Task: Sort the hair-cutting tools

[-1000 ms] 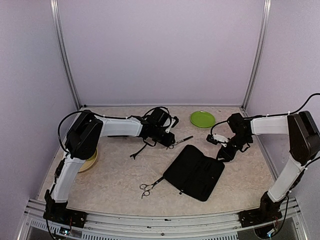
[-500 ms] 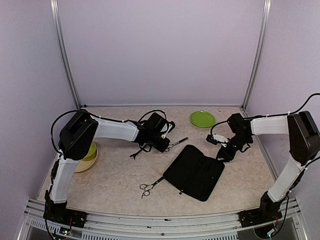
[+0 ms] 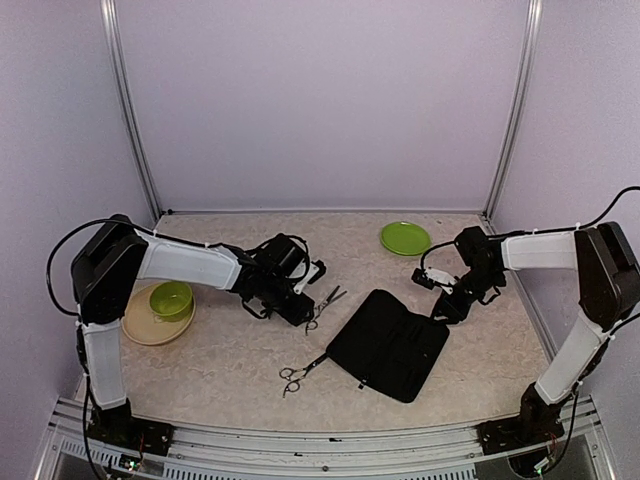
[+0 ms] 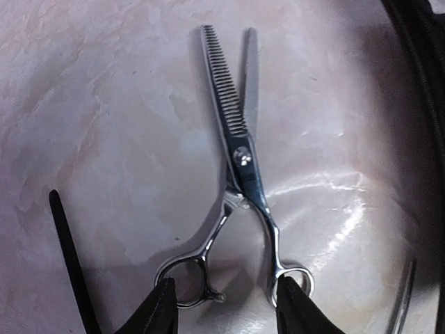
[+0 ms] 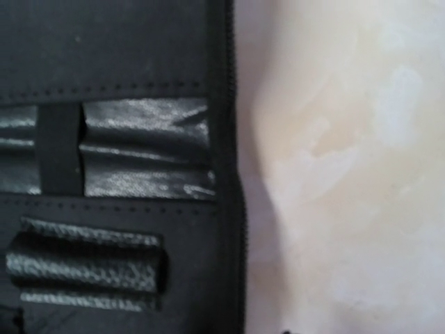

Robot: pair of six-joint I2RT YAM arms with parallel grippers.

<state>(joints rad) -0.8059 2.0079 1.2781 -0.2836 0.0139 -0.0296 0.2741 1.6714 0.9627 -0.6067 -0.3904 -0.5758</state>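
A pair of silver thinning scissors lies flat on the table, blades slightly spread and pointing away. My left gripper is open, with one black fingertip over each ring handle. In the top view these scissors sit left of the black case, with the left gripper just left of them, at their handles. A second pair of scissors lies nearer the front. A thin black hair clip lies beside the left finger. My right gripper hovers at the case's far right corner; its jaws are hidden.
A green plate sits at the back right. A green bowl stands on a beige plate at the left. The right wrist view shows the case's pockets and its zip edge against bare table.
My left arm has drawn back toward the left front, dragging the scissors with it. Its jaws have widened and the blades have spread. The green bowl is now uncovered. The right arm has not moved.
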